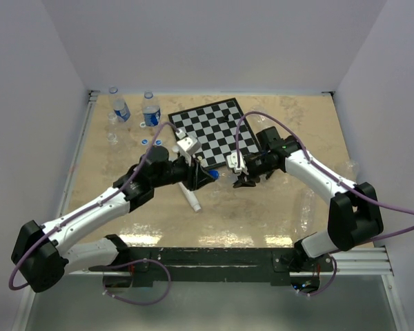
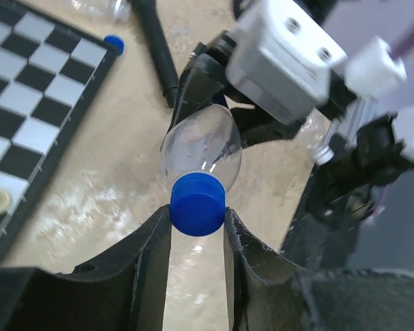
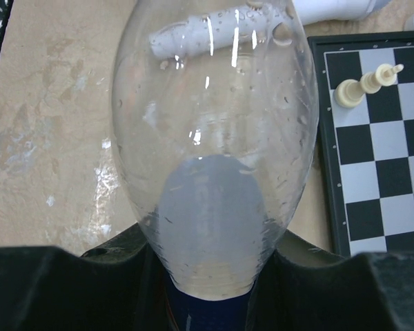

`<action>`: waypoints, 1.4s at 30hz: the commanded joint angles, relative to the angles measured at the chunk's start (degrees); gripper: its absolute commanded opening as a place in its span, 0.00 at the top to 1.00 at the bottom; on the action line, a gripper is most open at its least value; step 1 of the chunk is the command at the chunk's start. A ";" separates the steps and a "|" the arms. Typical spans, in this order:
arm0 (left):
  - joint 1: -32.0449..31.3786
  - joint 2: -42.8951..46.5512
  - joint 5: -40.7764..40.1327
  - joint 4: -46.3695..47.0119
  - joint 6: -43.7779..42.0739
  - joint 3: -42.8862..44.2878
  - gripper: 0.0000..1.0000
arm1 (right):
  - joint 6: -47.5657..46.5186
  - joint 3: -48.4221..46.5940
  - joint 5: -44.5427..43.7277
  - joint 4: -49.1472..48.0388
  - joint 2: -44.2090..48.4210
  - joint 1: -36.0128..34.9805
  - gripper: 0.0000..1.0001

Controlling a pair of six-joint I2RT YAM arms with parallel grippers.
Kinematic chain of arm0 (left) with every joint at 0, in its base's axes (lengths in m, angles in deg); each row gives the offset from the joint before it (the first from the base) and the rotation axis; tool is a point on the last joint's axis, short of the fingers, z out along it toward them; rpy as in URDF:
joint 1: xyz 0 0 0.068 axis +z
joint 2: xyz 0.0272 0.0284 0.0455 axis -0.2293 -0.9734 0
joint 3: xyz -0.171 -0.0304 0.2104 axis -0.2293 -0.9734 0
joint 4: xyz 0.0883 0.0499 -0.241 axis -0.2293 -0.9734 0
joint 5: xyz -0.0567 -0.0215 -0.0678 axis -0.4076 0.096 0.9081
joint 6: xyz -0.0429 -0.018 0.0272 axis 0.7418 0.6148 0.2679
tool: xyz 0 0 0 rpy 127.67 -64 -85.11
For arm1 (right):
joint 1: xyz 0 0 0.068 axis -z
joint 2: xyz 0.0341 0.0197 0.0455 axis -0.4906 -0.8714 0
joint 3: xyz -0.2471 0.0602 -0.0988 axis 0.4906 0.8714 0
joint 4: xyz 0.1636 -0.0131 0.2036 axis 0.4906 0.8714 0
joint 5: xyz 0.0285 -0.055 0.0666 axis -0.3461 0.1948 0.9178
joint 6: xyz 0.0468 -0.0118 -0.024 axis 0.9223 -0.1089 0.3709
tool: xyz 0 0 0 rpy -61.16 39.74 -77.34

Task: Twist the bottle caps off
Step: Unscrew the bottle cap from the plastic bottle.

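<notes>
Beige, mottled worktop point(image 1: 276, 214) stretches away from the rail where both arms are bolted, glossy enough to throw back the light. Nearest me lies a white stick point(image 1: 192, 200), just short of where the two arms meet. The left pincer point(image 2: 197, 215) is clamped on the blue cap point(image 2: 197, 205) of a clear bottle point(image 2: 203, 148), held on its side above the worktop. The right pincer point(image 3: 210, 276) is closed round the bottle's body from the other end.

My worry is that grip on the body. The plastic looks thin and slick, with droplets inside, so when the cap is turned the bottle may simply spin in the right pincer, or buckle if it squeezes harder. The cap sits only at the tips of the left fingers point(image 2: 148, 269), and could slip out, drop and roll. With the bottle lying flat, any water left could spill once the cap loosens.

Just beyond is the chessboard point(image 1: 214, 131) with a pale chess piece point(image 3: 362, 84) on it. Further off, near the far left corner, loose blue caps point(image 1: 145, 142) lie before two more bottles point(image 1: 150, 109). Plain white walls point(image 1: 207, 41) close in three sides.
</notes>
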State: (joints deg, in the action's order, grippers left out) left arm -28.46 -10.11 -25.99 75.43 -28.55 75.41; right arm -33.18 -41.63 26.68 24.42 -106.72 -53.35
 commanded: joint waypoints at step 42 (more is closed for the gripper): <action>0.41 15.13 -3.77 -5.19 -27.17 4.39 0.02 | -2.60 -1.12 0.70 2.27 0.20 -0.29 0.94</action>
State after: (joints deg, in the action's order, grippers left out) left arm -28.33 5.67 -37.05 67.28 -41.45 79.28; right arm -34.53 -41.76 26.55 25.97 -106.85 -53.48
